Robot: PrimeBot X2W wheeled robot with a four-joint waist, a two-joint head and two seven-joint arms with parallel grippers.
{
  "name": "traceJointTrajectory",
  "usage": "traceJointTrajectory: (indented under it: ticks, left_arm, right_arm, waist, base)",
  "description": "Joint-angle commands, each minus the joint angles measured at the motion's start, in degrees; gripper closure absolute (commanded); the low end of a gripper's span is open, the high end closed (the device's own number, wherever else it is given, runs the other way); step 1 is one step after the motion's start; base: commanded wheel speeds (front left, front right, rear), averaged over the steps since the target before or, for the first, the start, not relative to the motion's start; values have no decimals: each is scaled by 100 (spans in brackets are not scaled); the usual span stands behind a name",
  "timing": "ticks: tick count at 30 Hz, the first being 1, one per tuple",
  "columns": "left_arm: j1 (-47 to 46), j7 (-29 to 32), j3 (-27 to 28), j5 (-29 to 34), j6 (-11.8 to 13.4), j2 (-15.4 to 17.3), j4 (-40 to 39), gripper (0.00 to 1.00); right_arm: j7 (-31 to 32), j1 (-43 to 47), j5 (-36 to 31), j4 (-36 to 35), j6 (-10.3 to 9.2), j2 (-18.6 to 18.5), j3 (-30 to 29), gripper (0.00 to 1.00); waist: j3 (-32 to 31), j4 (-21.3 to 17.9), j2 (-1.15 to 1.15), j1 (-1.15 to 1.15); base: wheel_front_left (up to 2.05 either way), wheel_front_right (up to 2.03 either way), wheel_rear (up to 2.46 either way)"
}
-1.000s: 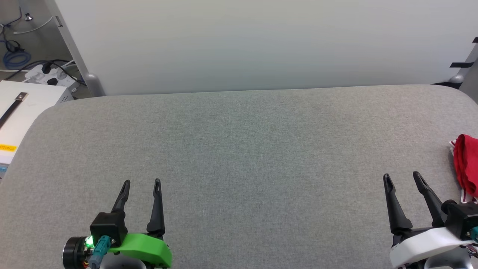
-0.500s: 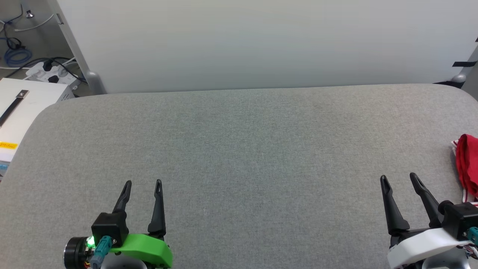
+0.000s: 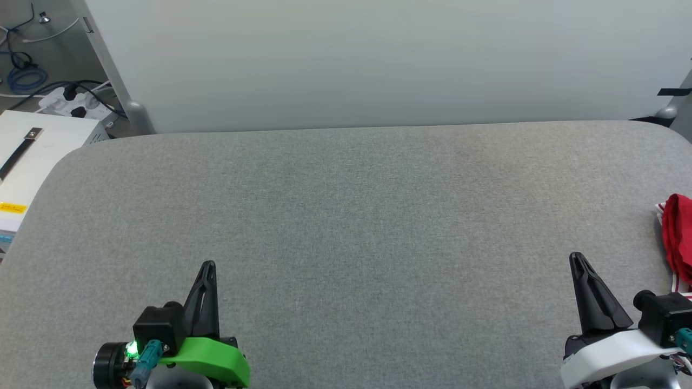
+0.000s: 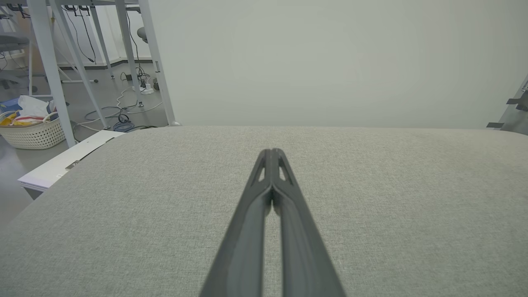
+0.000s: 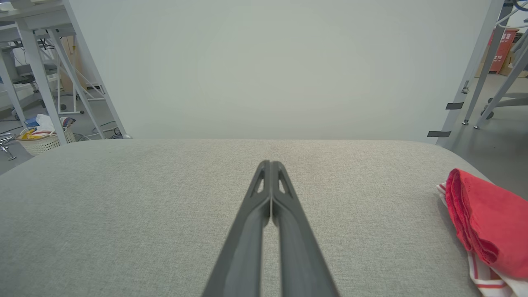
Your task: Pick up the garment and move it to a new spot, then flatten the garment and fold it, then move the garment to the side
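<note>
The garment [image 3: 679, 237] is a folded red bundle with striped white trim, lying at the far right edge of the grey table [image 3: 357, 216]; the right wrist view shows the garment [image 5: 486, 222] at its right side. My left gripper [image 3: 208, 266] rests shut and empty near the table's front left, its fingers [image 4: 270, 159] pressed together over bare cloth. My right gripper [image 3: 576, 257] is shut and empty at the front right, a short way left of the garment, fingers [image 5: 270, 167] closed tip to tip.
A pale panel [image 3: 378, 59] stands behind the table. A white box [image 3: 27, 162] sits off the table's left corner, with cables and a power strip [image 3: 65, 102] on the floor. A laundry basket [image 4: 31, 130] stands on the floor farther left.
Both grippers have closed from open to shut. Neither took hold of anything, and the garment has stayed in place.
</note>
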Motion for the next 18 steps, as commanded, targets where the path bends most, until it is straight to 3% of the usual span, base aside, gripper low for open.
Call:
traceJointTrajectory:
  ticks: [1, 18]
  left_arm:
    - [-4, 40, 57, 98, -50, -55, -24, 100]
    - [-14, 233, 249, 350, -174, -208, -99, 100]
  right_arm:
    - [23, -37, -61, 33, 0, 24, 0, 100]
    - [86, -118, -227, 108, -1, 82, 1, 100]
  waist:
    - [1, 1, 0, 0]
    - [12, 12, 0, 0]
  base:
    - [0, 0, 0]
    - [0, 0, 0]
